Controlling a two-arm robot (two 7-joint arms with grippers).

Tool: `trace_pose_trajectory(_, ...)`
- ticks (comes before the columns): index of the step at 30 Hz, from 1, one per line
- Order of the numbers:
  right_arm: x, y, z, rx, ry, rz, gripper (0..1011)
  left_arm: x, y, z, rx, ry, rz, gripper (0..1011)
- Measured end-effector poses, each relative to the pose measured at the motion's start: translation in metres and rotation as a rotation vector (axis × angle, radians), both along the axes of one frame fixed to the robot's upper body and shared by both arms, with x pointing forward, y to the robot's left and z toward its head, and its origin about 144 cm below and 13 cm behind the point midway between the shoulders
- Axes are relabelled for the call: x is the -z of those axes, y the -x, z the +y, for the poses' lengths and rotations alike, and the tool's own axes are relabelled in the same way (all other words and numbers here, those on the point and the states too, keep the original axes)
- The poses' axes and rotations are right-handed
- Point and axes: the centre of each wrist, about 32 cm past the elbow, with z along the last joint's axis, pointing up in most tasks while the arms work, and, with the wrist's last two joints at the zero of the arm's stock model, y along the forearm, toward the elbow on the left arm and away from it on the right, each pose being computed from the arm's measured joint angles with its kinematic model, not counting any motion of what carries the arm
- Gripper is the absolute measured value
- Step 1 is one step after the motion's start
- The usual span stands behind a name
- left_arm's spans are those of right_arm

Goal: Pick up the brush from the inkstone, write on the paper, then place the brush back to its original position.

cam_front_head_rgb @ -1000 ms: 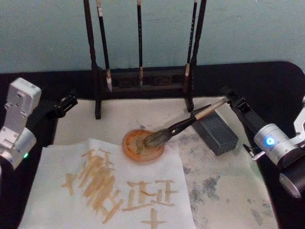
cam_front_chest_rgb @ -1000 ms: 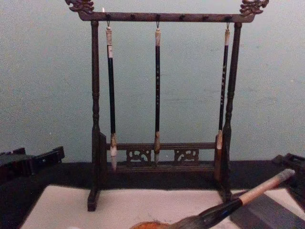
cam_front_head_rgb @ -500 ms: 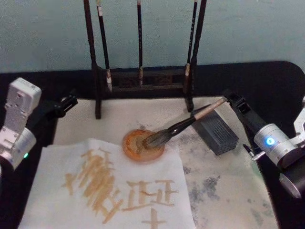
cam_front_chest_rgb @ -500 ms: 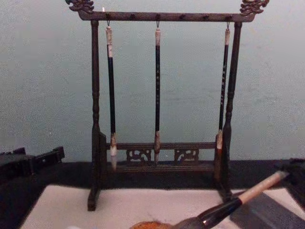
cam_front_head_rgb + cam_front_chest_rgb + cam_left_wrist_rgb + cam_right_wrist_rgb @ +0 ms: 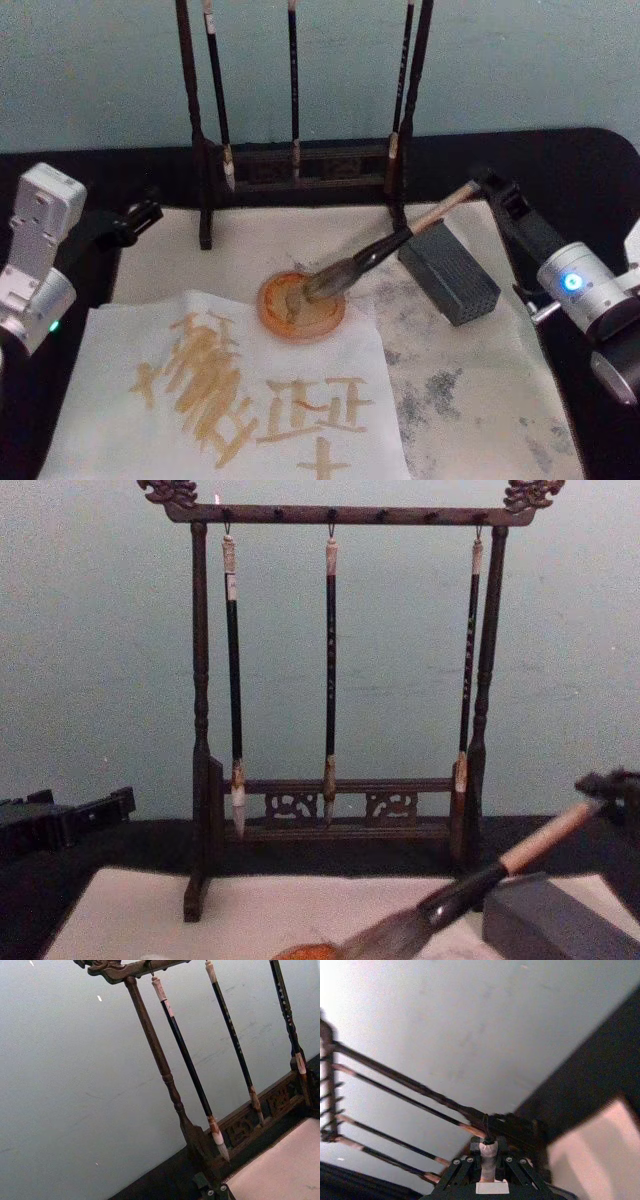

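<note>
- Brush [image 5: 385, 248] slanted over the middle of the bench [image 5: 570, 165]: grey-brown tuft down in the orange dish [image 5: 270, 312], pale handle rising back and to the right.
- Right gripper [image 5: 478, 186] at the handle's top end, jaws clenched on it — the right wrist view shows the pale shaft pinched between them.
- Shaft crosses the far left corner of a grey block [image 5: 455, 275]; contact cannot be told.
- Paper [image 5: 110, 420] flat at front left on a stained mat [image 5: 470, 400], covered in tan strokes, the dish just at its far right corner.
- Left gripper [image 5: 148, 212] idle at the mat's far left corner — open.
- Rack [image 5: 300, 160] behind, three slim brushes [image 5: 330, 660] hanging.
</note>
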Motion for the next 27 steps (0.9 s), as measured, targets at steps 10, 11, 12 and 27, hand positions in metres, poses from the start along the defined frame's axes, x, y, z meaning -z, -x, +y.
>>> trace_pose_trajectory(10, -0.035, -0.001, 0.012, -0.064, 0.066, -0.163, 181, 0.0, 0.0, 0.0, 0.0, 0.0, 0.0, 1002)
trace_pose_trajectory(11, -0.038, -0.001, 0.013, -0.071, 0.078, -0.175, 181, 0.0, 0.0, 0.0, 0.0, 0.0, 0.0, 1002)
trace_pose_trajectory(12, -0.041, -0.001, 0.015, -0.081, 0.093, -0.188, 182, 0.0, 0.0, 0.0, 0.0, 0.0, 0.0, 1002)
trace_pose_trajectory(27, -0.099, 0.017, 0.053, -0.29, 0.387, -0.456, 182, 0.0, 0.0, 0.0, 0.0, 0.0, 0.0, 1002)
